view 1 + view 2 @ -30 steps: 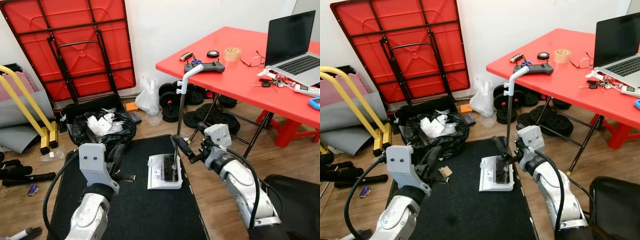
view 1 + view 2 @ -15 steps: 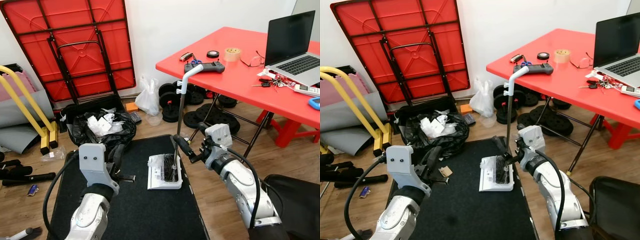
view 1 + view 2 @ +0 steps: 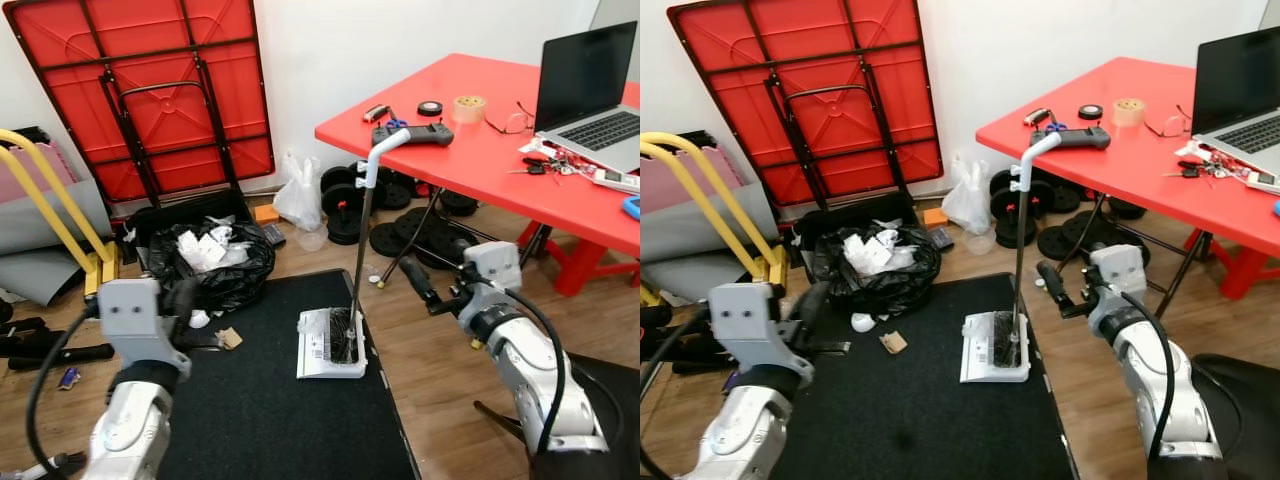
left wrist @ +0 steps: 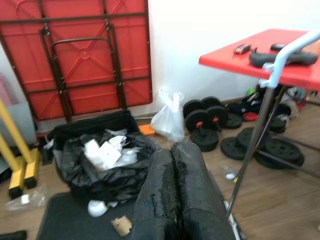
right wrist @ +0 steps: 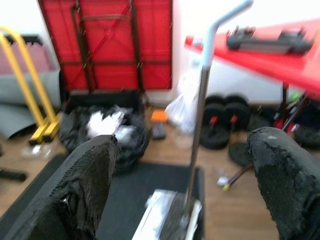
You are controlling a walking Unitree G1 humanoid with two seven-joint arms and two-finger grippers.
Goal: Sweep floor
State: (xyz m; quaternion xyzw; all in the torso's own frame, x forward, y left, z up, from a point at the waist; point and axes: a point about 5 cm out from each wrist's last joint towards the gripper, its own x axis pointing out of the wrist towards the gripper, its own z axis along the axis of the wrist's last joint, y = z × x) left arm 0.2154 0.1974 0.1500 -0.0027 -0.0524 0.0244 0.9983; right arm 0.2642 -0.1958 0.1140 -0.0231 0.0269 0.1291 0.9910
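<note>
- Your right gripper (image 5: 185,190) is spread wide, empty, right of centre.
- Your left gripper (image 4: 175,195) is pressed closed, lower left.
- Dustpan (image 3: 330,345) stands on black mat (image 3: 260,420), frame centre, handle (image 3: 362,240) upright.

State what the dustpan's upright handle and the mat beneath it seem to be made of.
Dustpan handle: likely metal tube, grey with a sheen, topped by a white, probably plastic grip. Mat: black and matte, looks like rubber or foam; hard to tell which.
</note>
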